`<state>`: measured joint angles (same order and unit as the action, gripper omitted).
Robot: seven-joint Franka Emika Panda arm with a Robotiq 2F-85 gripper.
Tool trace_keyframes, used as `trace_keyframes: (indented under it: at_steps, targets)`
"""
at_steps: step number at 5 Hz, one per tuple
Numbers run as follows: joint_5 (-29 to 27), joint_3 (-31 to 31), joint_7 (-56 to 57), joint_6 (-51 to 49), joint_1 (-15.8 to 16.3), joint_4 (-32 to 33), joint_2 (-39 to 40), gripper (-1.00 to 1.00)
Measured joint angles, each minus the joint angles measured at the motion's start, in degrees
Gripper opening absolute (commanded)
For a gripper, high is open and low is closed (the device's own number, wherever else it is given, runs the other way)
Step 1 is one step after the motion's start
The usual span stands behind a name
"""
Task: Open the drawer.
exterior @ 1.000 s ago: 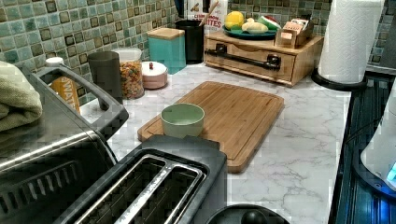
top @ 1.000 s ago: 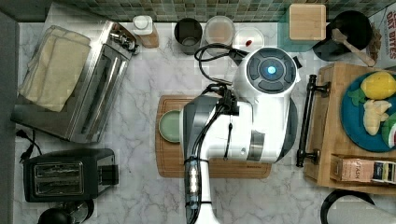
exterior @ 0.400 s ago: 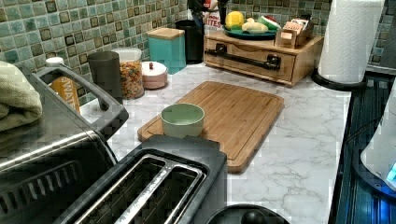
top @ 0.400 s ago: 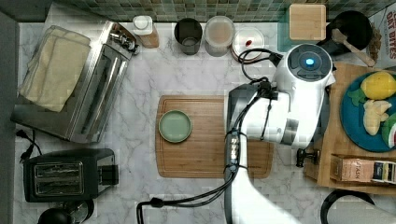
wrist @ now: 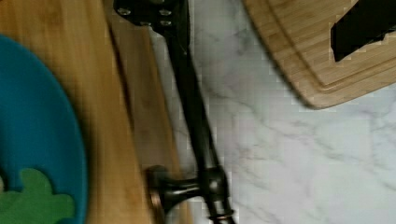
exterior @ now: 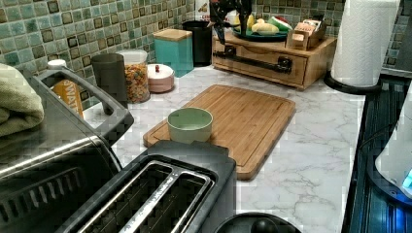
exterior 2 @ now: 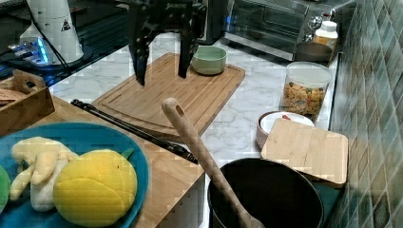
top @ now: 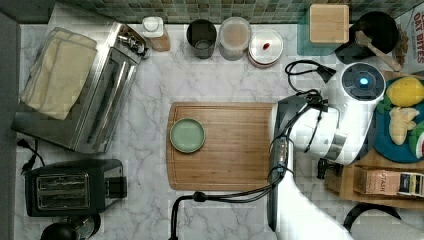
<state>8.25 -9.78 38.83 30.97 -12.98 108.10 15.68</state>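
Observation:
The drawer (exterior: pixel 272 62) is a light bamboo box front with a long black bar handle (exterior: pixel 252 57), standing at the back of the counter in the left view. The same handle (exterior 2: pixel 128 124) runs along the box's edge in the right view and shows close up in the wrist view (wrist: pixel 192 107). In the top view the arm covers most of it, leaving one end mount (top: pixel 327 170) uncovered. My gripper (exterior 2: pixel 161 77) hangs open above the counter just in front of the handle, with nothing between its fingers. In the left view the gripper (exterior: pixel 232 26) is above the drawer's left end.
A wooden cutting board (top: pixel 235 150) with a green bowl (top: pixel 187 135) lies beside the drawer. On the drawer box sit a blue plate (top: pixel 387 145) of toy fruit and a tea box (top: pixel 385 182). A black pot with a wooden spoon (exterior 2: pixel 199 152) stands close behind.
The arm has swung from over the cutting board toward the top view's right and now hangs over the drawer's handle. In the left view the gripper has come into sight above the drawer.

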Motion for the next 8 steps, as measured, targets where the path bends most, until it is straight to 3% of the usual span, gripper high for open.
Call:
trace_keyframes:
  at_steps: [2,4,8]
  targets:
    - [0.1,-1.1,5.3,3.1,-1.7,1.9,0.1,1.00]
    - [4.8,-0.8,5.3,7.7,-0.5,4.0,0.1,1.00]
    - [8.3,-0.7,5.3,10.0,-0.6,4.8,0.7,1.00]
